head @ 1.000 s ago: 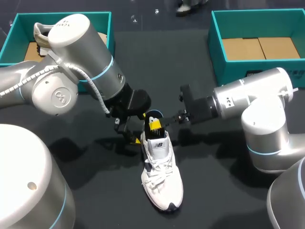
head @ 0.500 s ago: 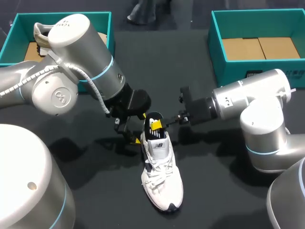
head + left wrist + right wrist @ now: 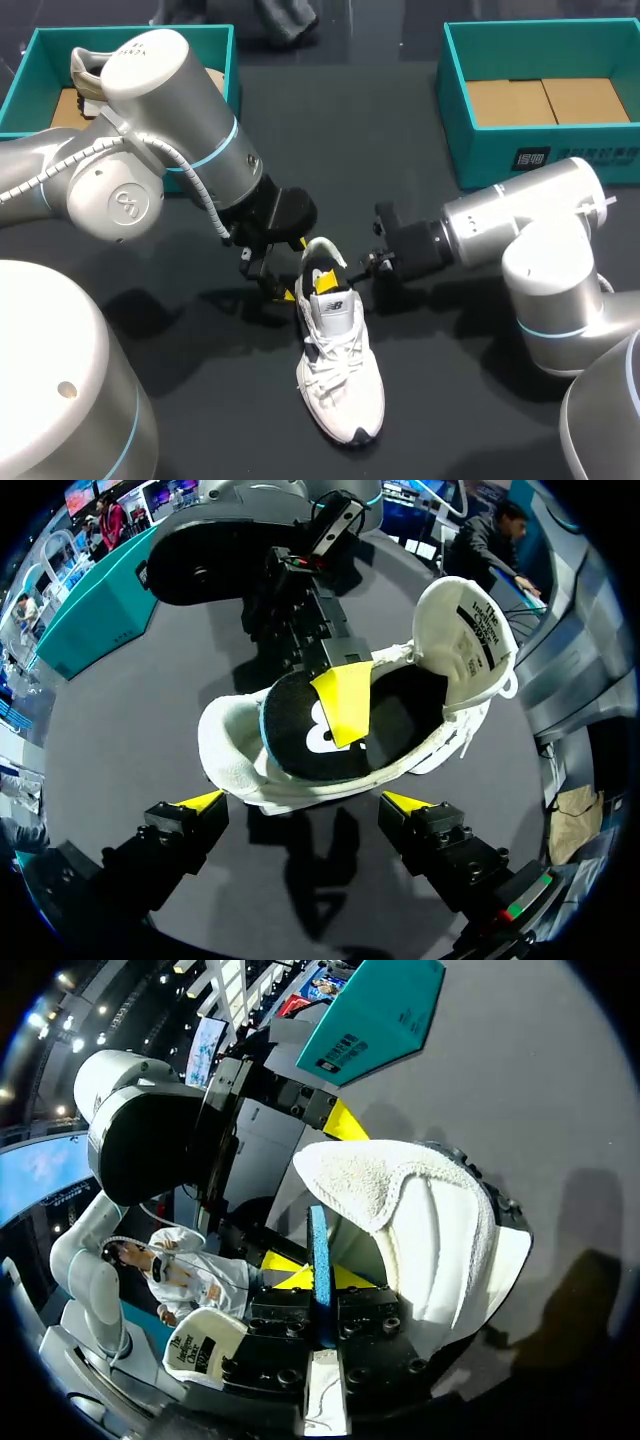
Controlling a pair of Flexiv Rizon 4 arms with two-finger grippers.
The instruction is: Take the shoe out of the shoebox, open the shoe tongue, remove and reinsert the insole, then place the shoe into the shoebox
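Note:
A white sneaker [image 3: 340, 365] lies on the dark table, toe toward the near edge, its tongue [image 3: 472, 630] folded up and forward. Its black insole [image 3: 298, 730] with a blue edge [image 3: 318, 1250] sticks up out of the heel opening. My right gripper [image 3: 325, 282] reaches in from the right, shut on the insole's heel end; its yellow tip [image 3: 343, 702] lies on the insole. My left gripper [image 3: 303, 802] stands open just left of the heel, both fingers on that side, not touching the shoe. In the head view the left gripper [image 3: 283, 282] is partly hidden under its wrist.
A teal shoebox [image 3: 225, 60] at the back left holds another shoe [image 3: 85, 72]. A second teal shoebox [image 3: 455, 100] with a cardboard bottom stands at the back right. Both arms crowd the table's middle around the heel.
My right gripper has closed on the insole and shifted a little toward the shoe's front, tipping the heel collar up. The left arm has not moved.

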